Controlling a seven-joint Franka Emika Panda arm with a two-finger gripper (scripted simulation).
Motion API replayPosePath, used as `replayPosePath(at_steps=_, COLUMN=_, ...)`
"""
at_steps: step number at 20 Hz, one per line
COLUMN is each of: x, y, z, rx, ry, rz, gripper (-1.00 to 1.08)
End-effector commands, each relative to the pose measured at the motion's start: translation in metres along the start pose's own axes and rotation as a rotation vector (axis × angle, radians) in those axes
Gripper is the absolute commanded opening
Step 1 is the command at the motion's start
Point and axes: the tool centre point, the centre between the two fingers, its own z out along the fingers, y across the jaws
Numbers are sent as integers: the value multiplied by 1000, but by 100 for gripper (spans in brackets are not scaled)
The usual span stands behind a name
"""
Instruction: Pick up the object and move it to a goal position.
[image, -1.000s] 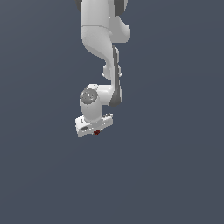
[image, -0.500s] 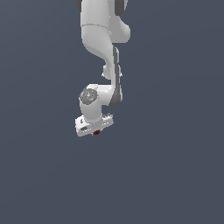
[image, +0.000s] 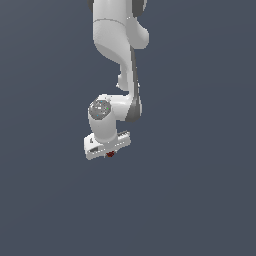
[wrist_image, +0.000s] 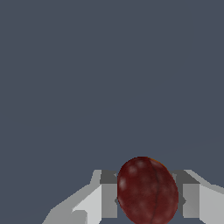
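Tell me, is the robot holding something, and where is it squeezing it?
Yes. The pincer holds a small dark red roundish lump, with a finger on each of its two opposite sides, around its middle. In the exterior view only a bit of it shows under the white hand.

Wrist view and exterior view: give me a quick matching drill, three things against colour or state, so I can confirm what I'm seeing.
Things:
1. object
2. gripper
3. background

Descriptions:
A. plain slate grey
B. dark red, roundish
C. white, fingers either side of the lump

Pairs: 1-B, 2-C, 3-A
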Motion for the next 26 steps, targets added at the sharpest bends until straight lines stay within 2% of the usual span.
replayPosePath(at_steps=1, x=12, y=3, z=-13, rx=0, ry=0, rz=0, gripper=-100)
replayPosePath(at_steps=15, x=83, y=23, z=-84, rx=0, ry=1, rz=0, gripper=-100)
replayPosePath(at_steps=26, x=110, y=31, z=-110, rx=0, ry=1, rz=0, gripper=-100)
